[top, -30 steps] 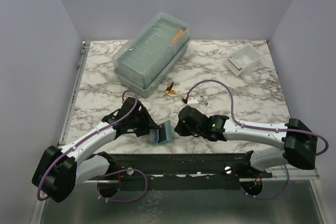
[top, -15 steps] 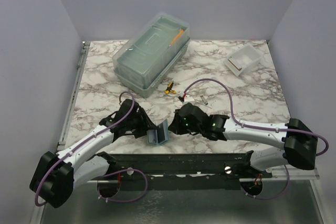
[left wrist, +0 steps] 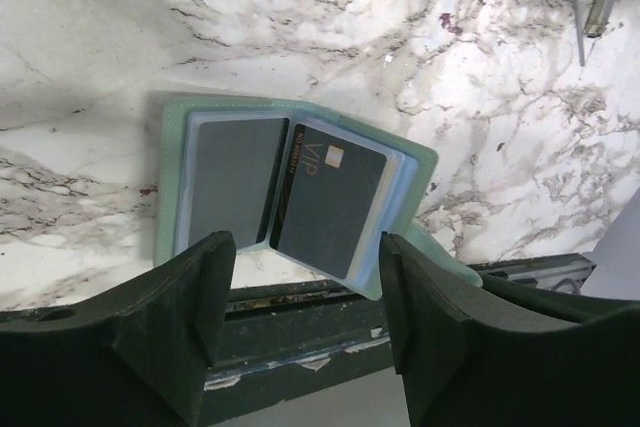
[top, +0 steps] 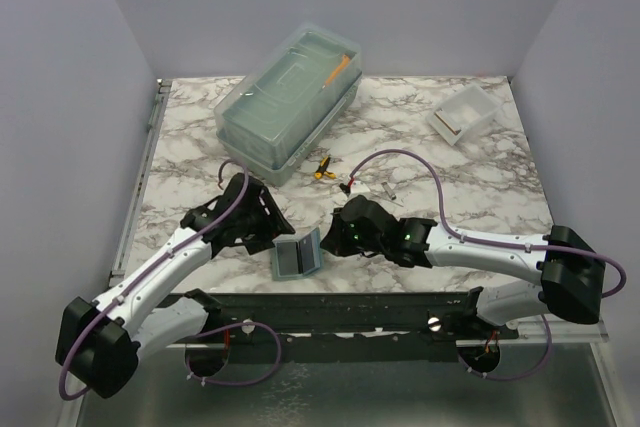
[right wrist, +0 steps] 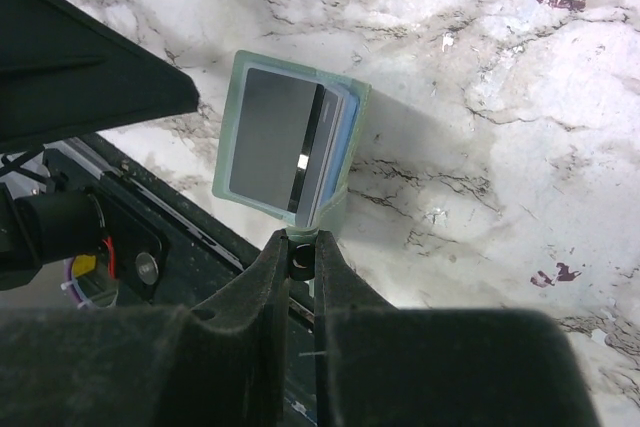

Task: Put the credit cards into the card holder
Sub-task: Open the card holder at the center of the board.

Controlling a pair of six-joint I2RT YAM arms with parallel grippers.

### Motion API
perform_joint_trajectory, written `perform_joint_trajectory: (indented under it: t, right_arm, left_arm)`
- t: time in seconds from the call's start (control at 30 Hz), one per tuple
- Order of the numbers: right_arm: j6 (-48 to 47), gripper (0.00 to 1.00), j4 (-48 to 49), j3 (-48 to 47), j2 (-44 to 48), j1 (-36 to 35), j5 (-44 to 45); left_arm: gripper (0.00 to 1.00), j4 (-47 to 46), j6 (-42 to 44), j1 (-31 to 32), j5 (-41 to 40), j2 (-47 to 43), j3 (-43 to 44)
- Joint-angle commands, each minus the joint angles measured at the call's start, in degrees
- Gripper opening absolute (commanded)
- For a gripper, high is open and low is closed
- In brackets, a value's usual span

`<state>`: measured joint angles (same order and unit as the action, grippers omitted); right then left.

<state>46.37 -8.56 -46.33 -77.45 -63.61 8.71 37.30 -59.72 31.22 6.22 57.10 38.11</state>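
The card holder [top: 297, 255] sits at the near edge of the table [top: 190, 152], between the left gripper [top: 272, 235] on its left and the right gripper [top: 328, 240] on its right, which seems to touch its right panel. Two credit cards [left wrist: 335, 202] lie side by side in its pockets. Behind it lies a small tool [top: 322, 169]; the lidded box [top: 285, 107] stands further back, left, and a tray [top: 465, 112] far right.

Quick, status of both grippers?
Left gripper: open, holding nothing.
Right gripper: closed, pinching the holder by its edge.
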Motion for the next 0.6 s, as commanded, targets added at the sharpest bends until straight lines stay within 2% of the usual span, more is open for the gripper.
perform_joint_trajectory:
  t: [0.0,0.13,0.57]
  right_arm:
    - [-1.19,0.00,0.37,-1.48,0.67,0.44,-0.36]
    - [-1.38,0.00,0.06,-2.00,0.47,0.51,-0.30]
    - [-1.56,0.00,0.38,-2.39,0.24,0.51,-0.28]
  left_arm:
    - [0.63,4.09,1.33,-0.11,-0.29,-1.67,2.94]
    - [0.56,2.83,4.21,0.86,4.88,3.60,4.50]
    - [0.58,1.54,4.78,8.25,-0.27,10.48,6.36]
